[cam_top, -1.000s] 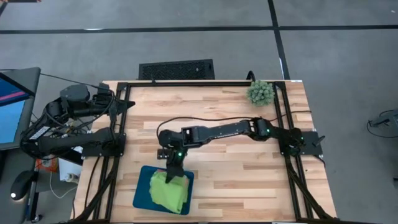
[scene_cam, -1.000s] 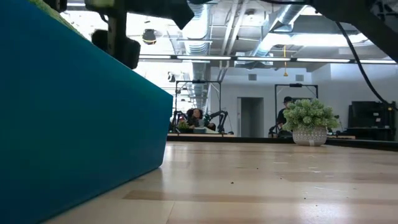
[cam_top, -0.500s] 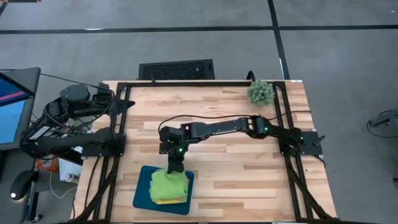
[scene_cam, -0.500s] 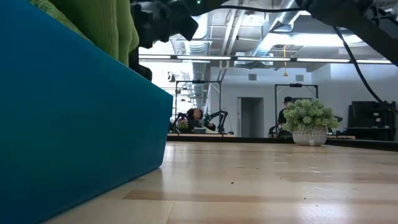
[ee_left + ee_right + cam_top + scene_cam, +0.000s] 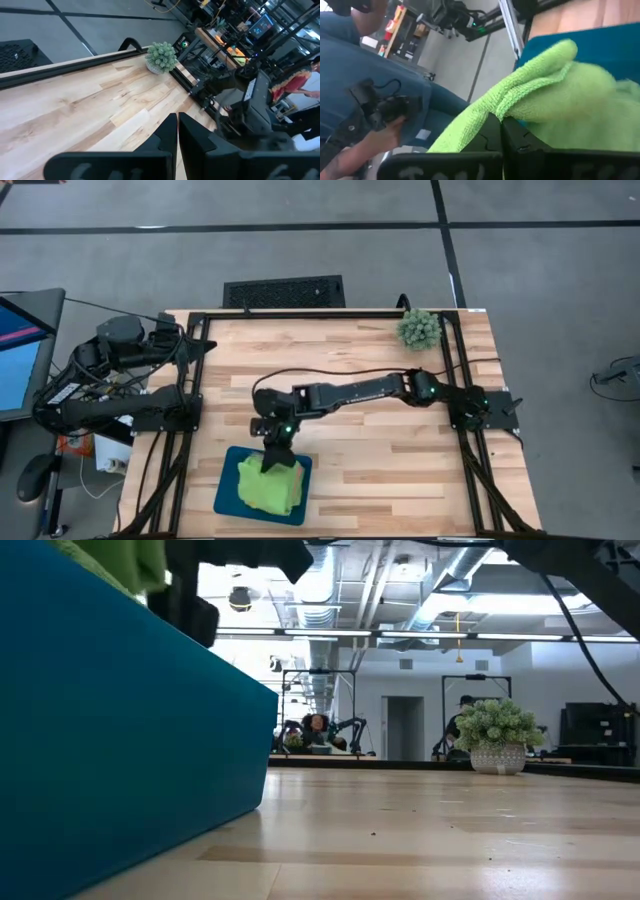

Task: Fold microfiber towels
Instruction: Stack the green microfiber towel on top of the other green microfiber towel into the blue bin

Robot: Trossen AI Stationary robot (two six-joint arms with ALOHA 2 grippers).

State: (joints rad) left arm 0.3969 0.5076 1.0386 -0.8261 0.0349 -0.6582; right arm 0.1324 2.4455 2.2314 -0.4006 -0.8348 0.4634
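High view: right gripper (image 5: 272, 463), jaws closed on a lime green towel (image 5: 268, 486) lying in the teal tray (image 5: 225, 490). Left wrist view: left gripper (image 5: 177, 131) closed, empty. Right wrist view: fingers (image 5: 490, 131) pinch the towel's edge.

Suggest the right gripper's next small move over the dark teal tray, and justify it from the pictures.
Probably open the fingers and lift away. The right gripper is shut on the lime green microfiber towel, which already rests in the dark teal rectangular tray. The left gripper waits, shut, off to the side.
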